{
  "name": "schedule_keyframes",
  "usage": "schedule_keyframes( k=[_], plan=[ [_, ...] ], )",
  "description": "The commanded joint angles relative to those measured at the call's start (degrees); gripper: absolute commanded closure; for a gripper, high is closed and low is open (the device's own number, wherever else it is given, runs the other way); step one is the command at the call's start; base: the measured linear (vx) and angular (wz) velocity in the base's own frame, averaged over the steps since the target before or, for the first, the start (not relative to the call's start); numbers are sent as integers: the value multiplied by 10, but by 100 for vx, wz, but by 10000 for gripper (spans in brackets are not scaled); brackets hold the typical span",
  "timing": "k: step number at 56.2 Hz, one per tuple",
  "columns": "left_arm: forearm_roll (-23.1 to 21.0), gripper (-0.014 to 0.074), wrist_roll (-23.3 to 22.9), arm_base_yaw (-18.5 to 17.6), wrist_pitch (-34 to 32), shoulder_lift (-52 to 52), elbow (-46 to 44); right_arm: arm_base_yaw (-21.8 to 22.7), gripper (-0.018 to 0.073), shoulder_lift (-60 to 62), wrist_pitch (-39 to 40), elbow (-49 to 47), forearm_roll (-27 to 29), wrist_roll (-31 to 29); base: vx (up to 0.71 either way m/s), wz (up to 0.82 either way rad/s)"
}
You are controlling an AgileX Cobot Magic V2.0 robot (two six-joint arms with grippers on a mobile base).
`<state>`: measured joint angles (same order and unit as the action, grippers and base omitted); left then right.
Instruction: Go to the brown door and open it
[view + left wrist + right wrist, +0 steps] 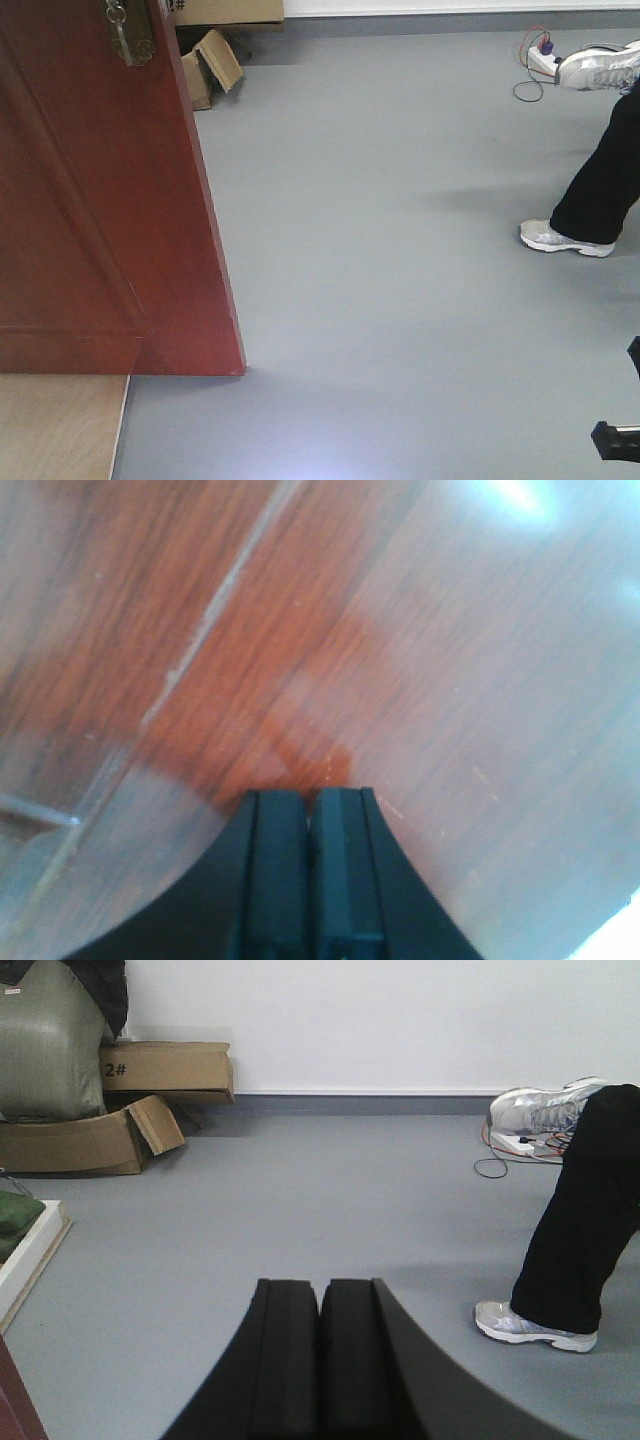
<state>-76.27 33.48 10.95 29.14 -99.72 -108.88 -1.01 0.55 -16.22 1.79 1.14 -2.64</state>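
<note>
The brown door (100,220) fills the left of the front view, swung ajar, its free edge slanting down to the grey floor; its brass latch (128,30) shows at the top. In the left wrist view the glossy brown door (330,650) with panel moulding fills the frame, and my left gripper (310,795) is shut with its tips at or very near the wood. My right gripper (320,1285) is shut with nothing in it, pointing over open grey floor. A black part of the right arm (617,438) shows at the front view's lower right.
A person's legs in black trousers and grey-white trainers (565,238) stand at the right (535,1325). Cardboard boxes (165,1070) and a green sack (50,1045) line the far wall. A power strip with cables (540,62) lies on the floor. A wooden platform (60,425) sits below the door.
</note>
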Motion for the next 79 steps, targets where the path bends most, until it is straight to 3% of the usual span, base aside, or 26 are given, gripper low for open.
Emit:
schedule_keyframes(
  k=[1,68,74,79],
  plan=[
    [-24,600,2,-5,-15,28,-18,1,559,7,47,2,-4,-3,16,1],
    [-24,600,1,-5,-19,11,-18,1,559,7,47,2,-4,-3,3,2],
    [19,600,3,-8,-8,33,-8,1,559,7,47,2,-4,-3,0,0],
    [95,600,-3,-16,-17,71,22,1,559,7,47,2,-4,-3,0,0]
  ],
)
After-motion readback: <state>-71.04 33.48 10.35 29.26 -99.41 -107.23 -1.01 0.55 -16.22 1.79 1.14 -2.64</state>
